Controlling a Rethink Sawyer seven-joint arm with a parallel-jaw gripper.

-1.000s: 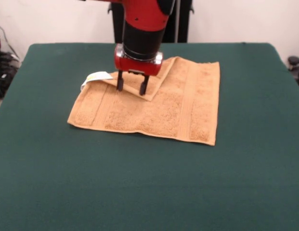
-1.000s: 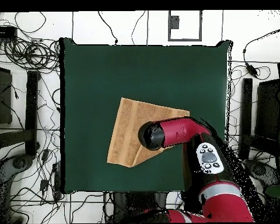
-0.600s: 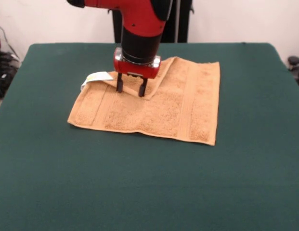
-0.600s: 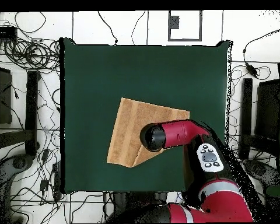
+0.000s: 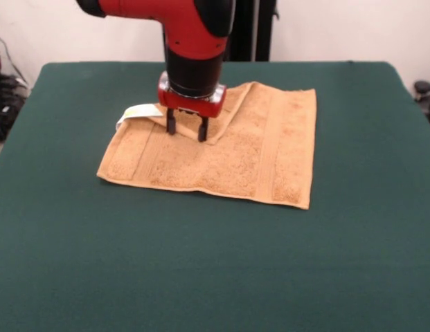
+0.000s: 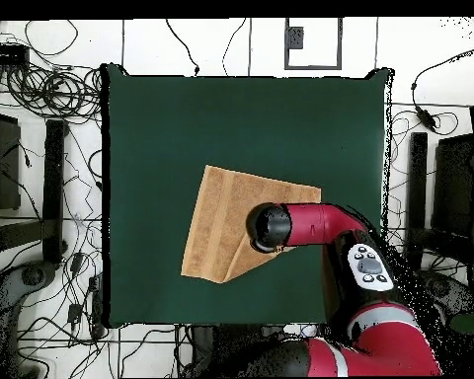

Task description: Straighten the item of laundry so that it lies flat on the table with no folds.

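Towel (image 5: 221,155) at centre of the green tabletop (image 5: 215,277), mostly flat; one corner remains folded over at upper left, beside the white tag (image 5: 140,111). Gripper (image 5: 186,129) stands on that fold, jaws open, tips astride it. Unfolding is left.

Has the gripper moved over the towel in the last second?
No. In the front view the gripper has only tilted slightly, staying over the same fold of the towel, fingers apart.
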